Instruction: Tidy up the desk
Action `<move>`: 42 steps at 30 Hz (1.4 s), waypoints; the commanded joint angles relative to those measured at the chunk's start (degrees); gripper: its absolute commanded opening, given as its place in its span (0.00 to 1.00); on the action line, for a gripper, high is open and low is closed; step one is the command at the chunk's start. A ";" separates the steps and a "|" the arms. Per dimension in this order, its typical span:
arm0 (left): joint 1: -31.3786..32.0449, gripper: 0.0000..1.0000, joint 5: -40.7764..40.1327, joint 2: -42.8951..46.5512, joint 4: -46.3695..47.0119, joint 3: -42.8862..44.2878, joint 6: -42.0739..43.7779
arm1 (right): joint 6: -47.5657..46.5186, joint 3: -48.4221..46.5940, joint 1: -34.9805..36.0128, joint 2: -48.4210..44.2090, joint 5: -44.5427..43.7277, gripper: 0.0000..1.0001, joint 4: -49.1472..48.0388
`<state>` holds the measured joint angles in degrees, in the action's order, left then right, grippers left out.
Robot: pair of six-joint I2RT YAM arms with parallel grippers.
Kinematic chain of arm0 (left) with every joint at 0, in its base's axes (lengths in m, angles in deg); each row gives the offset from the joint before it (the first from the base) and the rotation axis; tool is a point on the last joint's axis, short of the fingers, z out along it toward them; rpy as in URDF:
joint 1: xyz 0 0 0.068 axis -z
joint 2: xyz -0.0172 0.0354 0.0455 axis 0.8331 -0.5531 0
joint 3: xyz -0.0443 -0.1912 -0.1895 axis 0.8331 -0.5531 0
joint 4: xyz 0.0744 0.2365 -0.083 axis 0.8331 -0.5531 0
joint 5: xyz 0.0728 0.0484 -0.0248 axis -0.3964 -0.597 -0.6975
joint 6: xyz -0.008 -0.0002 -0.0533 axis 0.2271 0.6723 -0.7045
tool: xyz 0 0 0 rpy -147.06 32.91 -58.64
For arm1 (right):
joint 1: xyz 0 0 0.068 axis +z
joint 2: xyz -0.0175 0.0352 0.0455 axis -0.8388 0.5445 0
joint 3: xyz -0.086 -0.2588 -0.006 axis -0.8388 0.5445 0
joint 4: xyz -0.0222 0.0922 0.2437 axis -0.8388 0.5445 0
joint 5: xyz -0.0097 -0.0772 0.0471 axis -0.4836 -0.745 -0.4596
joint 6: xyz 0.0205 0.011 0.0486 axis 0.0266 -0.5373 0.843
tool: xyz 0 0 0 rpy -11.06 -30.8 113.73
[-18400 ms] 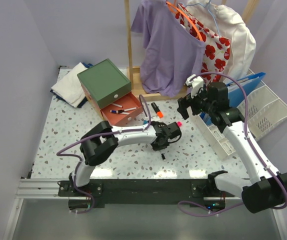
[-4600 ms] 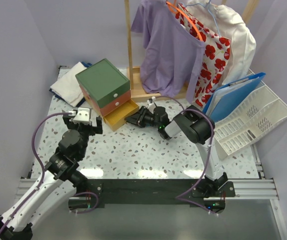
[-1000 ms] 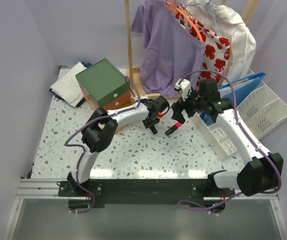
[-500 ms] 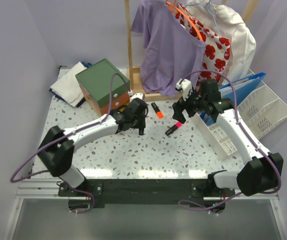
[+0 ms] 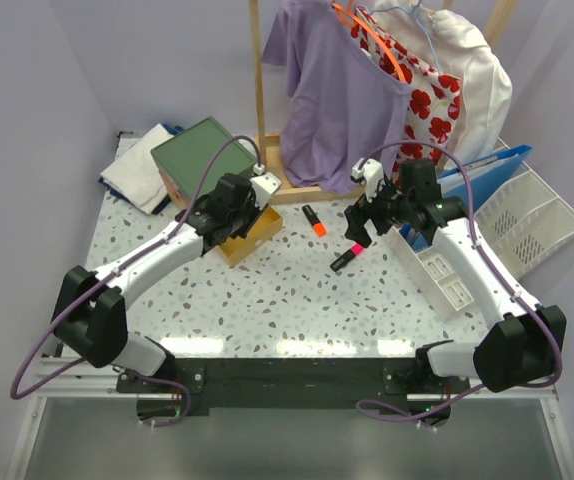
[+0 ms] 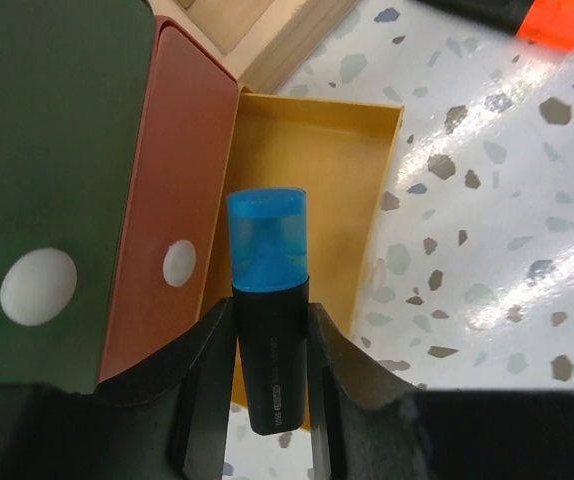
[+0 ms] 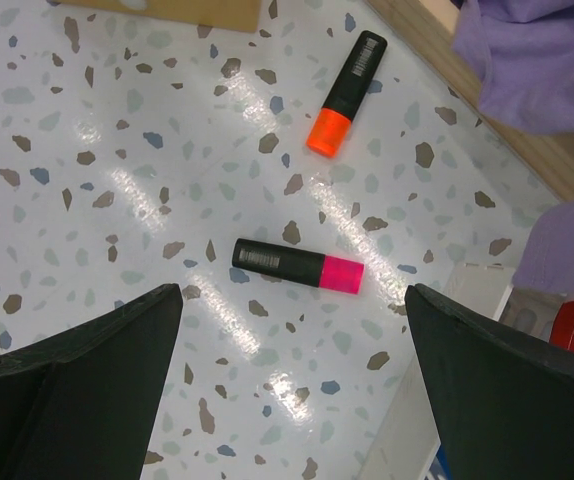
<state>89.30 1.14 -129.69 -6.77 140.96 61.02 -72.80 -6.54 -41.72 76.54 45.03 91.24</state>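
My left gripper [image 6: 269, 312] is shut on a blue-capped black highlighter [image 6: 267, 300], cap pointing away from the wrist. It hangs over the open yellow drawer [image 6: 337, 180] of the green-topped drawer box [image 5: 199, 160]; in the top view the left gripper [image 5: 242, 205] is just above that drawer [image 5: 257, 232]. The box's red drawer [image 6: 182, 200] above it is closed. On the speckled desk [image 5: 267, 300] lie an orange highlighter [image 7: 347, 92] and a pink highlighter [image 7: 297, 265]. My right gripper [image 7: 292, 300] hovers wide open above the pink one, holding nothing.
A white slotted file tray [image 5: 507, 235] with a blue folder [image 5: 477, 180] stands at the right. A wooden clothes rack with a purple shirt [image 5: 332, 90] is at the back. Folded white cloth [image 5: 139, 168] lies to the left of the drawer box.
My left arm has swung from the middle of the desk back and left to the yellow drawer. The right arm has shifted a little, and both loose highlighters have stayed put.
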 commanded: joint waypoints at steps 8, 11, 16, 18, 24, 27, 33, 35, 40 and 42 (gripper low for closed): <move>-0.63 0.53 -4.50 -2.59 0.33 5.22 4.86 | -6.32 0.32 -0.35 0.52 8.01 0.99 1.77; -0.63 0.71 -3.71 0.13 1.11 4.34 3.89 | -10.80 0.93 -0.44 0.52 11.11 0.99 3.71; -0.63 0.73 -1.87 6.89 1.47 2.49 1.96 | -20.11 2.34 -0.44 0.43 17.96 0.99 7.83; -0.54 0.75 -1.25 12.05 1.73 0.05 1.43 | -27.64 3.39 -0.35 0.17 20.33 0.99 10.03; -0.72 1.00 -1.34 35.05 9.00 -16.79 -2.17 | -54.51 6.03 0.88 0.07 20.44 0.99 18.99; -0.80 1.00 -1.59 47.19 12.79 -25.77 -4.72 | -61.25 4.37 1.41 2.70 14.74 0.99 21.73; -0.80 1.00 -11.08 58.49 13.94 -31.08 -6.13 | -61.44 -1.17 4.13 11.58 5.25 0.99 19.89; -0.89 1.00 -12.05 58.67 14.21 -31.34 -5.43 | -60.74 -0.92 7.11 14.75 0.24 0.98 16.30; -0.80 1.00 -11.00 58.06 13.60 -30.64 -5.69 | -59.60 0.41 10.99 19.50 -8.92 0.95 9.69; -0.89 1.00 -10.92 58.23 13.60 -30.73 -5.69 | -59.16 -0.90 10.99 21.87 -9.01 0.92 9.69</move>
<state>88.69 -8.68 -71.48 3.46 109.90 56.27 -131.10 -5.69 -30.95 96.36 41.62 104.29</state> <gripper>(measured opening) 0.995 0.950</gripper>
